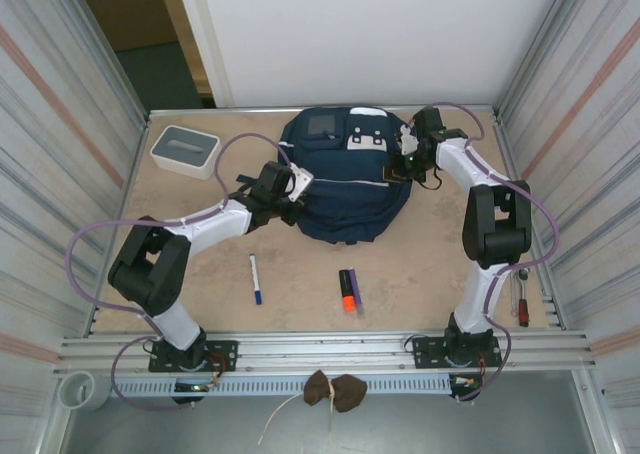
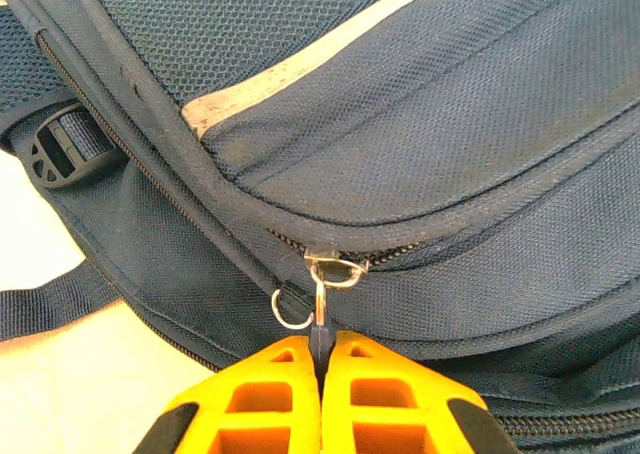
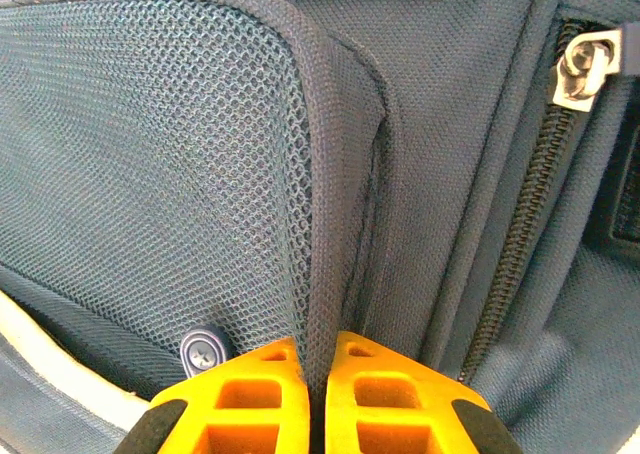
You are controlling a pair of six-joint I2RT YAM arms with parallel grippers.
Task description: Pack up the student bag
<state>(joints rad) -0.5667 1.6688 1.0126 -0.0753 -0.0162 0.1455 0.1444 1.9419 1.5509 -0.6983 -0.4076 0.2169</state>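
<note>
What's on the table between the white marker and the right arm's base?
A black and orange highlighter and a purple pen lie there, touching neither the marker nor the base; the top view shows it.

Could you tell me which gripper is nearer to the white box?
Left. The left gripper grips the bag on the side facing the box; the right gripper is on the opposite side.

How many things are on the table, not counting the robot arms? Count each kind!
Bag: 1
Box: 1
Pens: 3, a white pen, an orange marker and a purple pen
Tool: 1
Total: 6
</note>
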